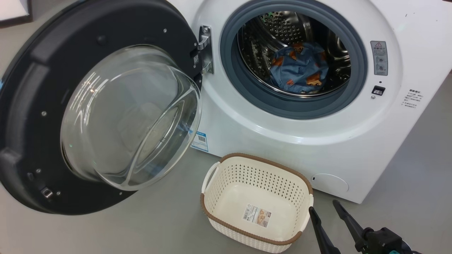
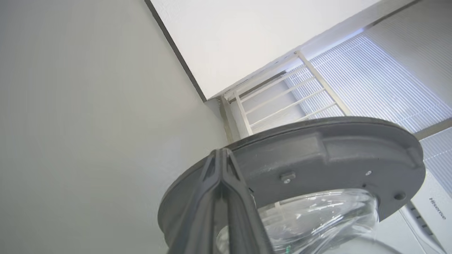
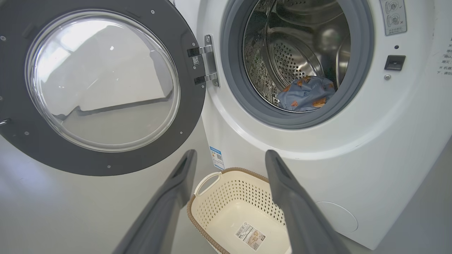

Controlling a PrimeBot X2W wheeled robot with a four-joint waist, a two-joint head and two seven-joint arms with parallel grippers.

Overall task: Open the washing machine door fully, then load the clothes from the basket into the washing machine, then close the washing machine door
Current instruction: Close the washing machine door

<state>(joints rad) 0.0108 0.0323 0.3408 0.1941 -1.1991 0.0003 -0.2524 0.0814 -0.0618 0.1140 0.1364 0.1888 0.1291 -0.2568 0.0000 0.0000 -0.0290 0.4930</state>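
The washing machine door (image 1: 31, 106) stands swung wide at the left of the washing machine (image 1: 282, 141), whose steel drum (image 1: 279, 28) holds the blue bear-print clothes (image 1: 300, 68). The cream basket (image 1: 212, 215) sits on the grey floor (image 1: 141, 225) just in front of the machine, its label sticker (image 1: 257, 216) showing. The left pincer (image 2: 220, 155) has its 2 fingers pressed together near the door's dark rim, contact unclear, and the right pincer (image 1: 322, 206) hangs spread beside the basket's right end.

Washing machine door (image 1: 130, 116) is blocking frame left; washing machine (image 1: 282, 134) mouth is standing clear upper right; basket (image 1: 254, 176) is obstructing lower centre.
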